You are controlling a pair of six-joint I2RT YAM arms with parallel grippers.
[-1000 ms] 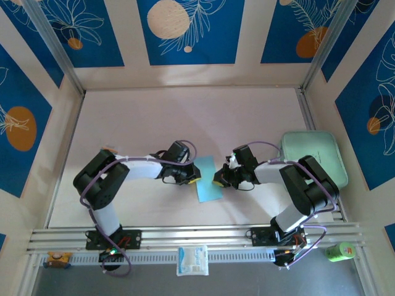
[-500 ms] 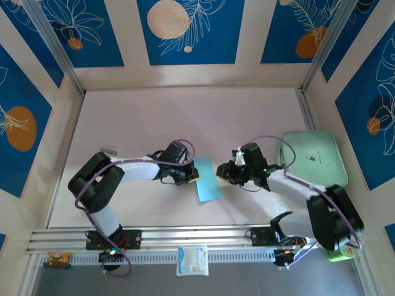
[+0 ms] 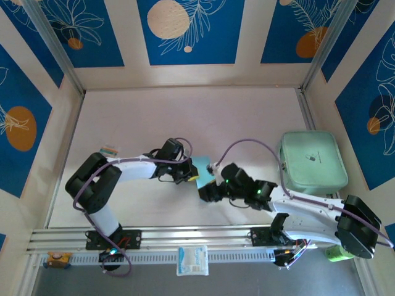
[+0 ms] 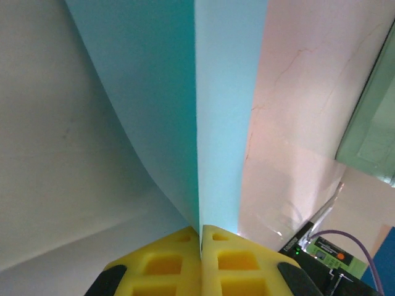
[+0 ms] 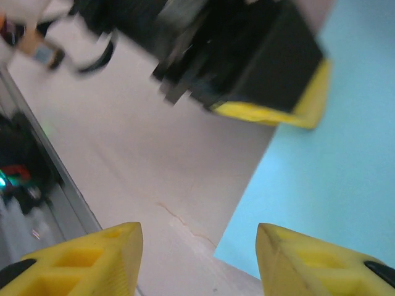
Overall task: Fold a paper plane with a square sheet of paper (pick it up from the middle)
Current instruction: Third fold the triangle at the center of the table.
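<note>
Left pincer [image 4: 200, 233] clamped on edge of the paper sheet [image 4: 185, 92]; right pincer [image 5: 199, 246] agape, sheet's corner just ahead, sheet spreading rightward.

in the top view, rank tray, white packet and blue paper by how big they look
1. tray, clearly largest
2. packet and paper: too close to rank, since the paper is partly covered
</note>
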